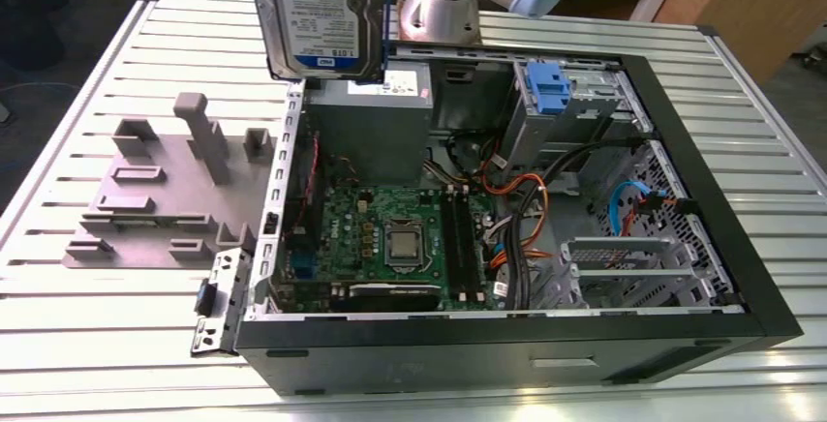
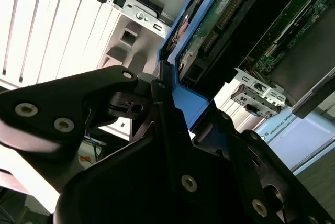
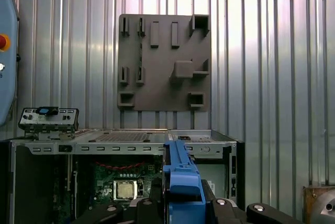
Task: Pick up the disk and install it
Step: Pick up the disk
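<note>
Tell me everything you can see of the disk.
The disk is a flat silver metal drive with a white-and-blue label and a blue plastic frame along its edges. It hangs upright, on edge, in the air over the open case. The hand clamps its frame from both sides; nothing else touches it.

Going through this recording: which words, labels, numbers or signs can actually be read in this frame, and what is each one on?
Nothing is clear enough to quote.
The disk, held in the claw: the print on its white-and-blue face is too small to read.
White sticker on the power-supply box: blurred.
Motherboard: markings are too small to read.
</note>
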Robot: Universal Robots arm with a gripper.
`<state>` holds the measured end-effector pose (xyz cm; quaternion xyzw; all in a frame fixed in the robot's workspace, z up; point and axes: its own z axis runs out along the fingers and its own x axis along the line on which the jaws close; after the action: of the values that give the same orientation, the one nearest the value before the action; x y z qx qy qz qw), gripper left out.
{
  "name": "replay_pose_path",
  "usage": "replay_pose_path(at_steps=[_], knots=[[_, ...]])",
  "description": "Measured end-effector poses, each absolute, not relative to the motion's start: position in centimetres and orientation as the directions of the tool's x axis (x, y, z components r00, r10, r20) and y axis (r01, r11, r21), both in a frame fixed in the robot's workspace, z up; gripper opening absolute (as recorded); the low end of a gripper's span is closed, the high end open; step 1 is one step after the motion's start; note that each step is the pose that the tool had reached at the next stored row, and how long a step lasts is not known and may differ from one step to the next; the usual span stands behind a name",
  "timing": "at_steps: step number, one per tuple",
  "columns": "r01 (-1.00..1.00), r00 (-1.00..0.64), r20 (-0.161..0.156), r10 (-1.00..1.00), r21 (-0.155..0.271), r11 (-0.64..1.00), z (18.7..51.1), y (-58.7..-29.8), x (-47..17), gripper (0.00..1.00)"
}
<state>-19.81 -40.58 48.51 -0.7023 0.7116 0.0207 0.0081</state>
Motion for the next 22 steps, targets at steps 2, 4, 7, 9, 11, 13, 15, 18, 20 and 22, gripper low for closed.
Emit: replay_pose_path(at_steps=[2, 4, 7, 9, 11, 13, 15, 18, 20, 22], knots=[[-1.0, -0.014, -0.04, -0.999, 0.018, 0.013, 48.52, -40.59, -19.65, 0.36], [-1.0, -0.014, -0.04, -0.999, 0.018, 0.013, 48.52, -40.59, -19.56, 0.36], [-1.0, -0.014, -0.04, -0.999, 0.018, 0.013, 48.52, -40.58, -19.49, 0.36], [-1.0, -0.014, -0.04, -0.999, 0.018, 0.013, 48.51, -40.59, -19.42, 0.36], [-1.0, -0.014, -0.04, -0.999, 0.018, 0.013, 48.51, -40.59, -19.36, 0.36], [-1.0, -0.014, -0.041, -0.999, 0.018, 0.013, 48.51, -40.59, -19.32, 0.36], [-1.0, -0.014, -0.04, -0.999, 0.018, 0.013, 48.51, -40.59, -19.26, 0.36], [-1.0, -0.013, -0.041, -0.999, 0.018, 0.013, 48.51, -40.59, -19.14, 0.36], [-1.0, -0.014, -0.04, -0.999, 0.018, 0.013, 48.51, -40.59, -19.08, 0.36], [-1.0, -0.014, -0.04, -0.999, 0.018, 0.013, 48.52, -40.59, -19.01, 0.36]])
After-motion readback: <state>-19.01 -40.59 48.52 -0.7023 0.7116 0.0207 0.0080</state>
